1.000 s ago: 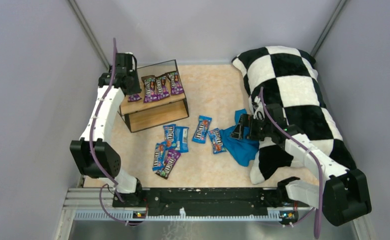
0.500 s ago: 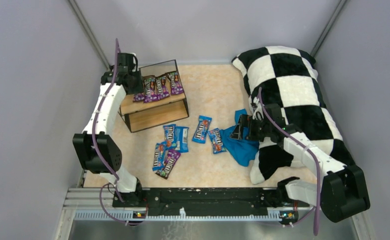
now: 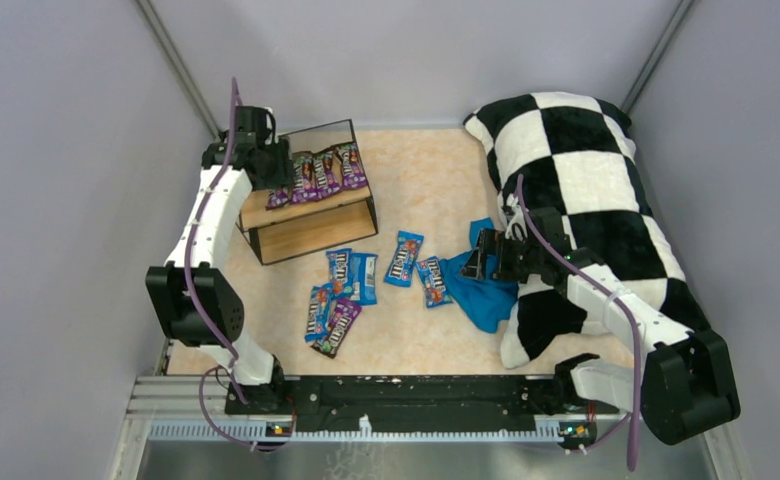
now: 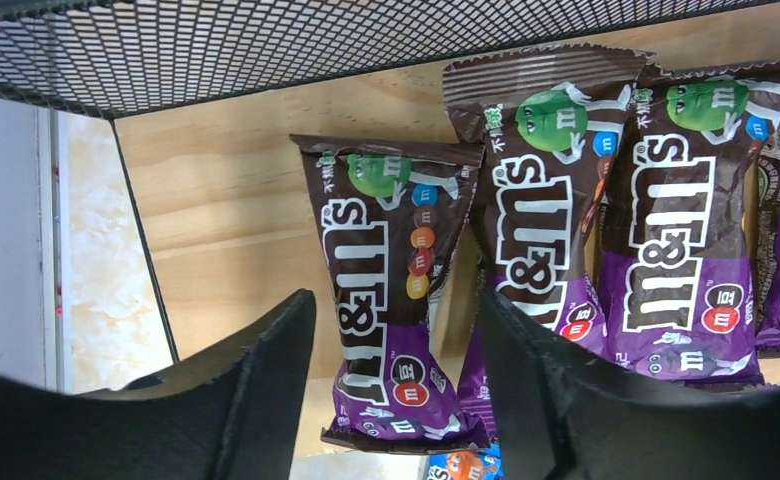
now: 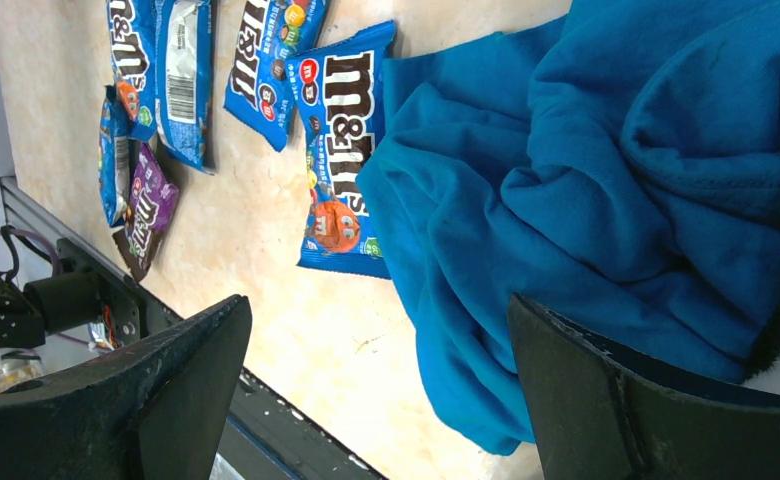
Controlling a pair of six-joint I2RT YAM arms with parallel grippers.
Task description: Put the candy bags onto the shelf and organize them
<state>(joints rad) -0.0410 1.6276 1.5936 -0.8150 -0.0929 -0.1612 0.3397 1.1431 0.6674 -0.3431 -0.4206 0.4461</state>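
Note:
The shelf [image 3: 311,220] stands at the back left, with several purple candy bags [image 3: 318,174] in a row on its top board [image 4: 216,200]. My left gripper [image 3: 276,180] is open over the row's left end. The leftmost purple bag [image 4: 391,290] lies flat between its jaws, which stand apart from it. Its neighbours [image 4: 541,220] lie to the right. Several blue bags [image 3: 403,257] and a purple one [image 3: 338,326] lie on the table. My right gripper [image 3: 478,262] is open and empty above the blue cloth [image 5: 586,180], beside a blue bag [image 5: 341,150].
A big black-and-white checkered pillow [image 3: 586,190] fills the right side, behind my right arm. The shelf's lower board [image 3: 306,235] shows nothing on it. Grey walls close in the table on three sides. The black base rail [image 3: 416,395] runs along the near edge.
My left gripper has shifted a little to the right over the shelf's top board, and the leftmost purple bag now lies closer to the row. The right arm has barely moved.

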